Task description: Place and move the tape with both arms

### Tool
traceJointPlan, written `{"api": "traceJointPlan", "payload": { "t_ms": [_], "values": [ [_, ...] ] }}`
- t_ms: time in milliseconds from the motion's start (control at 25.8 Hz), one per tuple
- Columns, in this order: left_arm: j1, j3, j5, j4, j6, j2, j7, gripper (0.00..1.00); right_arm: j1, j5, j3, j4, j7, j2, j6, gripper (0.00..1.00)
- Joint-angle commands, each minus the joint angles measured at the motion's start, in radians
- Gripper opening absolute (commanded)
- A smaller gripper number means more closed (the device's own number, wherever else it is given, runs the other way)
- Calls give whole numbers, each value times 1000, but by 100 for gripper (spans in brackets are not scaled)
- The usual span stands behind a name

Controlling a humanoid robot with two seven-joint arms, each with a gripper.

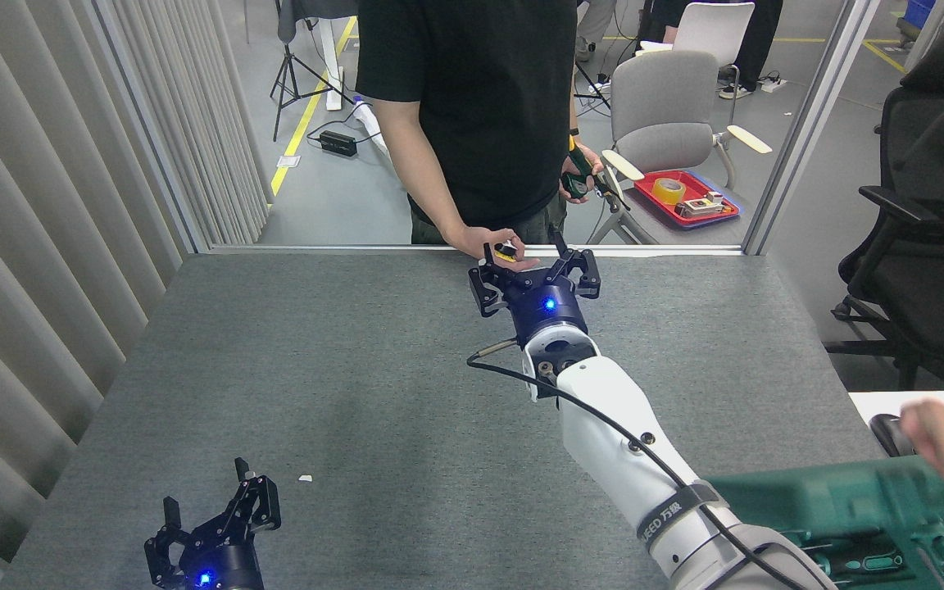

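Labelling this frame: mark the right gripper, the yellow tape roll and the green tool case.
right gripper point(534, 266), head view, gap between its open fingers.
yellow tape roll point(669, 191), head view, top face of the roll in the red tray.
green tool case point(832, 500), head view, blurred lid surface at lower right.

a grey felt-covered surface point(341, 352) carries a small white scrap point(305, 478) near its front left, and a green tool case point(841, 516) sits blurred at the right front corner. beyond the far edge stands a person in a black shirt point(472, 98), with a grey chair point(664, 111) and a red tray point(687, 198) holding a yellow roll point(669, 190) behind. a black office chair point(931, 205) stands to the right.
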Motion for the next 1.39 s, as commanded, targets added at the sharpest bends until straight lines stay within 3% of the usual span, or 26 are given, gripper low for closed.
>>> {"api": "traceJointPlan", "payload": {
  "t_ms": [0,155,542,1356],
  "values": [
    [-4,-8,-2,28,0,-27,36,99,-7,-3,0,-5,17,-5,1,100],
    [-1,-25,-2,49,2,-35,88,99,-6,0,3,-40,17,-13,1,100],
    [-6,-45,1,35,6,-24,79,99,6,0,9,-98,17,-30,0,100],
    [-37,-68,-4,8,8,-12,25,99,3,-2,1,-98,17,-34,3,100]
  ]
}}
